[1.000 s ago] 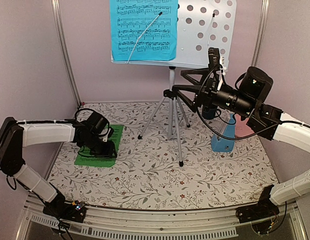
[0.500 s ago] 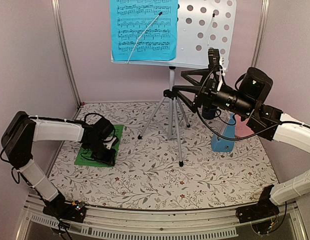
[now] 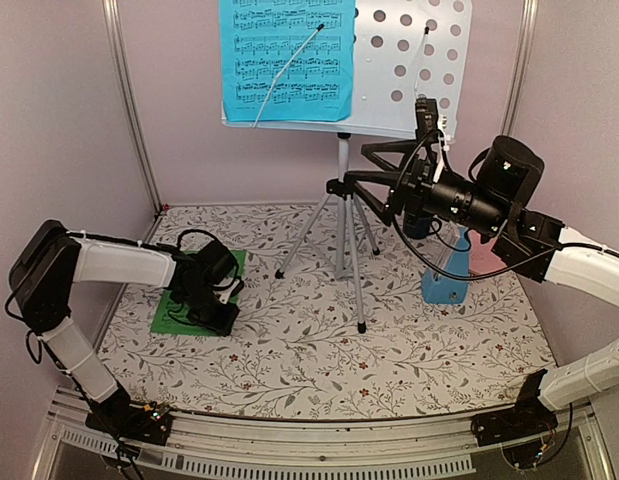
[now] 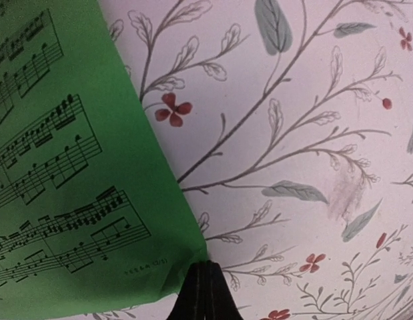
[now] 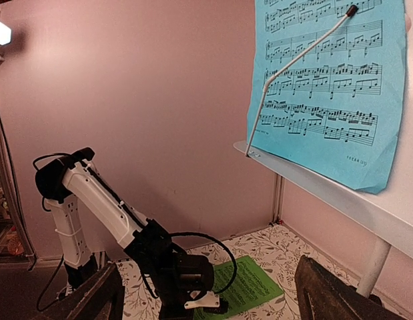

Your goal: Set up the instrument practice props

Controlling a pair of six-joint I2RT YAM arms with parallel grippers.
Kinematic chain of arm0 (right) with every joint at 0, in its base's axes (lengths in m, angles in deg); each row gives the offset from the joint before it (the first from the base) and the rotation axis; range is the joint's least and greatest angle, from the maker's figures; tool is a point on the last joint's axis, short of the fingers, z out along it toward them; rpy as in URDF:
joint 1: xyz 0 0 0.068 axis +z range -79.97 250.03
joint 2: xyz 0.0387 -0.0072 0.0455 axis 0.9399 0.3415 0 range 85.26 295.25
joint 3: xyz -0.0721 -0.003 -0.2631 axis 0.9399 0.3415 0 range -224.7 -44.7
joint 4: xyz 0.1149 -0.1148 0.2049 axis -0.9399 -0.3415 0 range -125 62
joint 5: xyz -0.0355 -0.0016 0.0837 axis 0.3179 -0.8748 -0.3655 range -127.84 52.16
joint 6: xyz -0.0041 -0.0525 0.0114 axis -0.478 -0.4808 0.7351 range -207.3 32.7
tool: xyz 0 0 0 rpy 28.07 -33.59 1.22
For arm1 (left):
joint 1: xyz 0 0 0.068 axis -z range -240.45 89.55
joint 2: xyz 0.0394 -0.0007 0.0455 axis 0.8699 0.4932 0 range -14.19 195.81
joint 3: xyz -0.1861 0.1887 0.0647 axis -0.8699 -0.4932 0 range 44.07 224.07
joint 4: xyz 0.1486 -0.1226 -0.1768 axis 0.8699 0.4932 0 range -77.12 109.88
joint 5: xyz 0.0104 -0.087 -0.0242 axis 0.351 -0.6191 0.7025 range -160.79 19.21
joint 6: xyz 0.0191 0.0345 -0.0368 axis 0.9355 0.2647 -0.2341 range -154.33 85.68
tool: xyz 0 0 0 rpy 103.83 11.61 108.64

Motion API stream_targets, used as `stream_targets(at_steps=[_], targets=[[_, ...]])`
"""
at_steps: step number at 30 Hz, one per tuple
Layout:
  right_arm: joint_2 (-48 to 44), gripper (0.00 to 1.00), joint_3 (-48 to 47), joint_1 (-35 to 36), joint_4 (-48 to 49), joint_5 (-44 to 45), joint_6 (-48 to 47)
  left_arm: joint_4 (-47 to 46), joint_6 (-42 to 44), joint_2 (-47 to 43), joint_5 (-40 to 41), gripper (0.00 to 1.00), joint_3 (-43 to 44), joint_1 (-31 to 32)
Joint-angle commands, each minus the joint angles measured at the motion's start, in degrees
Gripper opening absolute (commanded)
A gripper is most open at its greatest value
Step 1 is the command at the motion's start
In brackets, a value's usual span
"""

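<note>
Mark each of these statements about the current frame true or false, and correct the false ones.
1. The blue music sheet sits on the music stand. True.
2. The green music sheet is on the stand too. False: it lies flat on the table, by the left arm.
3. The right gripper is open and holds nothing. True.
4. The left gripper is spread wide. False: its fingers are shut together at the green sheet's corner.
5. The metronome stands by the left arm. False: it stands right of the music stand.
</note>
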Motion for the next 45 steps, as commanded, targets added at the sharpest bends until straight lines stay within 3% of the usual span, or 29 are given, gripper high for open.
stream_targets(at_steps=[1, 9, 17, 22, 27, 34, 45], targets=[[-0.2, 0.9, 3.1, 0.0, -1.6, 3.1, 5.3, -0.3, -4.0, -5.7, -3.6, 0.0, 0.3, 3.3], [-0.2, 0.86, 11.3, -0.4, -5.6, -0.7, 29.9, -5.8, -12.9, -21.1, -9.6, 0.0, -3.1, 11.7], [-1.3, 0.88, 21.1, -0.3, -9.7, -6.6, 50.2, -23.1, -16.2, -28.6, -12.4, 0.0, -11.5, 21.6], [1.1, 0.89, 22.4, -0.2, -13.3, -7.8, 51.7, -29.5, -15.0, -25.4, -11.6, 0.0, -11.8, 30.0], [8.3, 0.92, 23.6, 0.4, -9.7, -13.1, 54.7, -33.9, -13.4, -18.9, -10.3, 0.0, -9.8, 36.0], [18.7, 0.92, 20.8, 1.7, -10.1, -18.5, 54.1, -36.2, -11.2, -13.3, -11.2, 0.0, -7.3, 39.5], [31.7, 0.82, 10.5, 3.7, -11.3, -21.8, 48.9, -37.1, -8.8, -9.2, -13.1, 0.0, -4.4, 42.4]])
